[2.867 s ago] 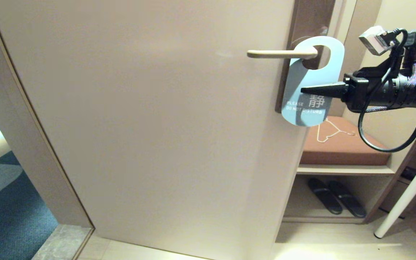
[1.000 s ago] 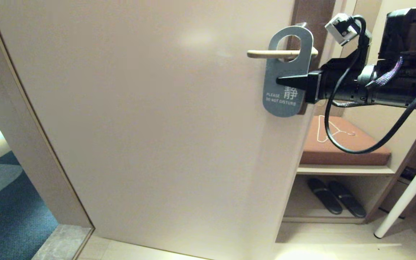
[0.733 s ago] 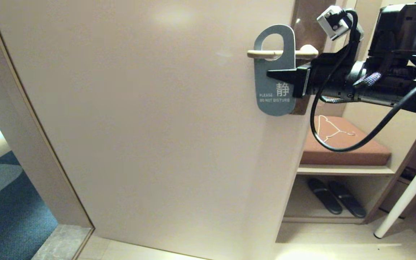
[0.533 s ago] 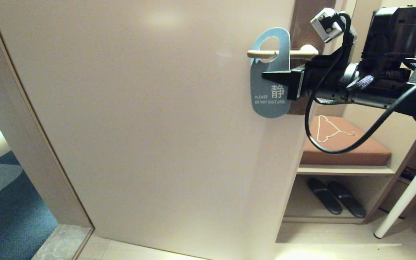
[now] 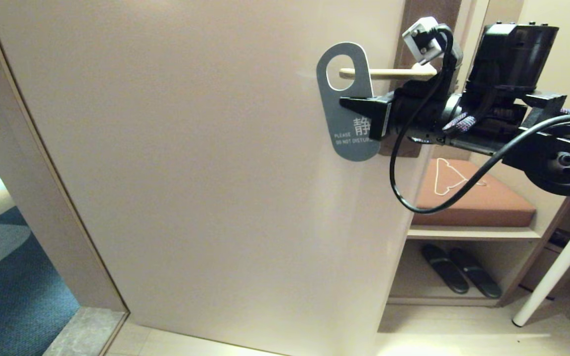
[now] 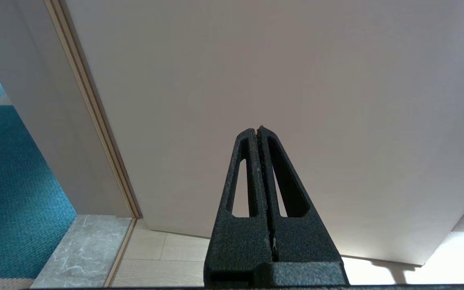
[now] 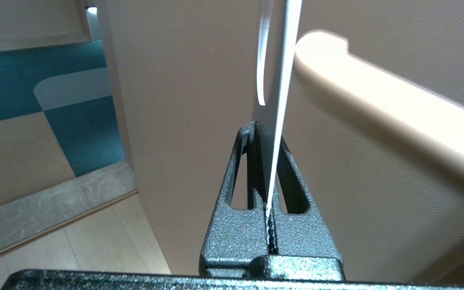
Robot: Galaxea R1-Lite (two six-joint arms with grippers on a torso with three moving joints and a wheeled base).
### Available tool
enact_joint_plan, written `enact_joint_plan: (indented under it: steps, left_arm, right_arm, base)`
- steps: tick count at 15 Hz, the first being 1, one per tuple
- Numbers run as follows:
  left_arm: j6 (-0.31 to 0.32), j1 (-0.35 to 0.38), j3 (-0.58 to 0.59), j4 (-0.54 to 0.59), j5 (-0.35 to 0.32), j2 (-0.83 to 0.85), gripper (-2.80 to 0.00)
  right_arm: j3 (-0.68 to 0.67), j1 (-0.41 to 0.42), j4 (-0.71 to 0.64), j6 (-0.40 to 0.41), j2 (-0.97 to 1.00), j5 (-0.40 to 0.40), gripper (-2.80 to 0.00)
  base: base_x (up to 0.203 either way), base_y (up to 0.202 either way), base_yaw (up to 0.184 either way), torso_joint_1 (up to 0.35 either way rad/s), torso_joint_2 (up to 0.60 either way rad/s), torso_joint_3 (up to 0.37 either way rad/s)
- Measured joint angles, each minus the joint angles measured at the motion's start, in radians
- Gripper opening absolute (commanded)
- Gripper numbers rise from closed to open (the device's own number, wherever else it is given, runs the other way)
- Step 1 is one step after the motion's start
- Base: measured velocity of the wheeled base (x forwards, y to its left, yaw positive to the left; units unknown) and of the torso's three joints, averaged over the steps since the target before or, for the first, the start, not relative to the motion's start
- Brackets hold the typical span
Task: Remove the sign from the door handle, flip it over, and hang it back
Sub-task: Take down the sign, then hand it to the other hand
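A grey-blue "Please do not disturb" sign [image 5: 344, 106] hangs upright in front of the beige door [image 5: 191, 173]. My right gripper [image 5: 343, 102] reaches in from the right and is shut on the sign's middle. The free end of the beige door handle [image 5: 399, 73] shows through the sign's hole. In the right wrist view the sign [image 7: 267, 117] stands edge-on between the fingers of the right gripper [image 7: 265, 133], with the handle's [image 7: 377, 100] rounded end just beside it. I cannot tell whether the tip still passes through the hole. My left gripper [image 6: 258, 129] is shut and empty, low before the door.
Right of the door, a shelf holds a brown cushion [image 5: 483, 202] with a white hanger [image 5: 451, 178]. Black slippers [image 5: 460, 269] lie below it. A white table leg [image 5: 557, 262] slants at far right. The door frame and blue carpet [image 5: 8, 277] are at left.
My right gripper has carried the sign leftward along the handle, from its root by the door plate out to its free end. The right arm has reached further across.
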State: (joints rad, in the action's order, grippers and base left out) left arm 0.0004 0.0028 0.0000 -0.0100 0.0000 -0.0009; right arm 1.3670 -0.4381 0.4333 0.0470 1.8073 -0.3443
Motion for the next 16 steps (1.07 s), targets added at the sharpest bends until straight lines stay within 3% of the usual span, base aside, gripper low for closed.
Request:
enact_joint_plan:
  steps: [7,13,16]
  left_arm:
    - [0.000,0.000,0.000,0.000,0.000,0.000,-2.80]
    - [0.000,0.000,0.000,0.000,0.000,0.000,-2.80]
    - [0.000,0.000,0.000,0.000,0.000,0.000,-2.80]
  right_arm:
    - [-0.054,-0.016,0.030,-0.013,-0.004,-0.010,-2.80]
    - [-0.202,-0.016,-0.011,-0.017,-0.142,-0.099,-2.80]
    - [-0.287,-0.016,-0.011,-0.028,-0.238,-0.195,-2.80]
  base:
    - [0.000,0.000,0.000,0.000,0.00,0.000]
    - [0.000,0.000,0.000,0.000,0.00,0.000]
    - [0.000,0.000,0.000,0.000,0.00,0.000]
